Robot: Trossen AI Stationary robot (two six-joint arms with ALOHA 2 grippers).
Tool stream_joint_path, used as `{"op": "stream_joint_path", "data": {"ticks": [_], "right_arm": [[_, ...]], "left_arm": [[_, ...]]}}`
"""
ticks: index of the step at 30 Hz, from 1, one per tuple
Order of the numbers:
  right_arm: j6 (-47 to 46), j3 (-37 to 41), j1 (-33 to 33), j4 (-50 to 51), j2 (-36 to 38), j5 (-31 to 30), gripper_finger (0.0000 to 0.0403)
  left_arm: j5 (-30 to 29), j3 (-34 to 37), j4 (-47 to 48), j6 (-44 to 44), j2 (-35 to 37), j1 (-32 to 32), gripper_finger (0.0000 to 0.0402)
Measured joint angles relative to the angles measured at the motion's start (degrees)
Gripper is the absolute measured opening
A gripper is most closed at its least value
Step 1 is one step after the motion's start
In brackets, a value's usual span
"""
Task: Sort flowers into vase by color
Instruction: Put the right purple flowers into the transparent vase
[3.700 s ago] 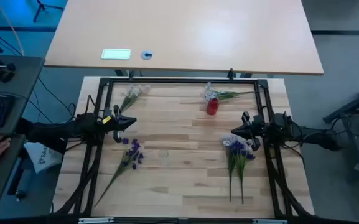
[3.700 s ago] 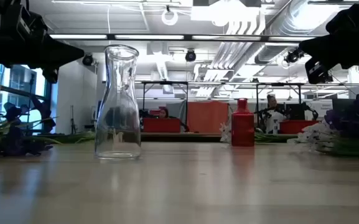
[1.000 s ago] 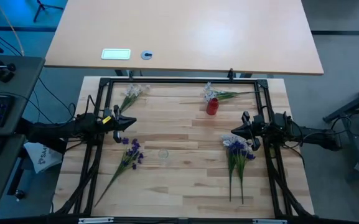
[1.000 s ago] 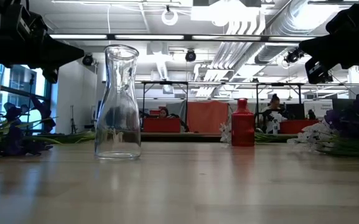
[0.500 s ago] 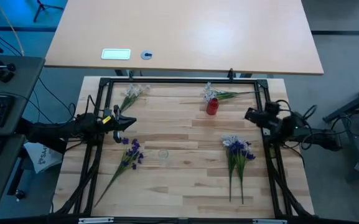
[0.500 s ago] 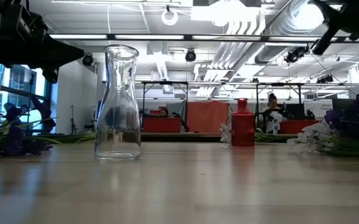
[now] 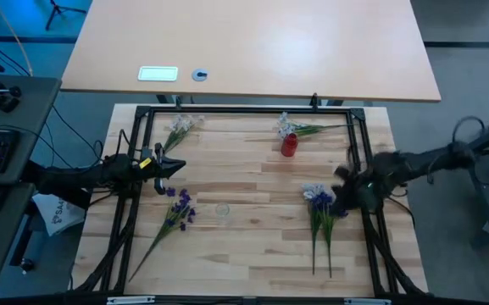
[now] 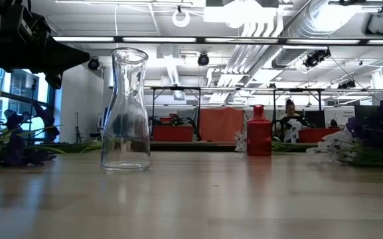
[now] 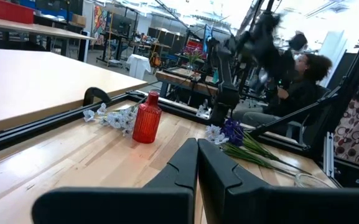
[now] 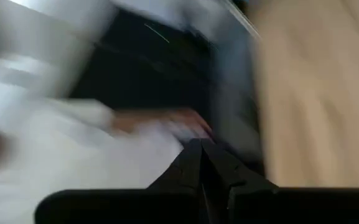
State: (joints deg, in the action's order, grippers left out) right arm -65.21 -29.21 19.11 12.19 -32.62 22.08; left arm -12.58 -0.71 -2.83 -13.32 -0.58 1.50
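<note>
The red vase (image 7: pixel 289 146) stands upright near the table's far edge, with a white sprig (image 7: pixel 302 129) lying just behind it. Another white sprig (image 7: pixel 180 128) lies at the far left. A purple sprig (image 7: pixel 175 212) lies left of centre. A bunch of white and purple flowers (image 7: pixel 322 207) lies at the right. My left gripper (image 7: pixel 175 166) is shut and hovers at the left, between the two left sprigs. My right gripper (image 7: pixel 340 190) is shut and hangs high over the bunch's blossom end. The left wrist view shows the red vase (image 9: pixel 146 118) and the bunch (image 9: pixel 232 133).
A clear glass carafe (image 8: pixel 126 109) stands upright at the table's middle (image 7: pixel 221 208). A black frame (image 7: pixel 244 110) runs round the wooden top. A second, pale table (image 7: pixel 252 51) lies beyond. Bare wood lies between the carafe and the red vase.
My right arm has moved fast. It rose out of the top of the low view and drew back toward the table's far right. Then it swung back over the blossom end of the right-hand bunch. The flowers and vases have stayed where they were.
</note>
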Motion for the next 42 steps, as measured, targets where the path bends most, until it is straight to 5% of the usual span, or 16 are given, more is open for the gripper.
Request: {"op": "stream_joint_path", "data": {"ticks": [3,8,15,37,42], "right_arm": [[-8.08,-1.75,8.14,6.03,-7.71,-4.98,0.0007],[-30.73,-1.93,17.88,0.44,-19.31,-11.67,0.0058],[-52.8,-2.01,22.85,6.0,-31.08,-8.8,0.0152],[-47.05,-2.45,19.21,16.15,-47.63,-12.66,0.0166],[-37.22,-4.24,20.0,21.57,-46.08,-10.36,0.0066]], "left_arm": [[0.02,0.0,0.0,-0.02,0.0,0.0,0.0],[0.0,0.0,0.0,-0.02,0.0,0.0,0.0],[0.02,0.0,0.0,-0.02,0.0,-0.01,0.0],[0.01,0.0,0.0,-0.02,0.0,-0.02,0.0],[0.0,0.02,-0.01,-0.02,0.0,-0.02,0.0]]}}
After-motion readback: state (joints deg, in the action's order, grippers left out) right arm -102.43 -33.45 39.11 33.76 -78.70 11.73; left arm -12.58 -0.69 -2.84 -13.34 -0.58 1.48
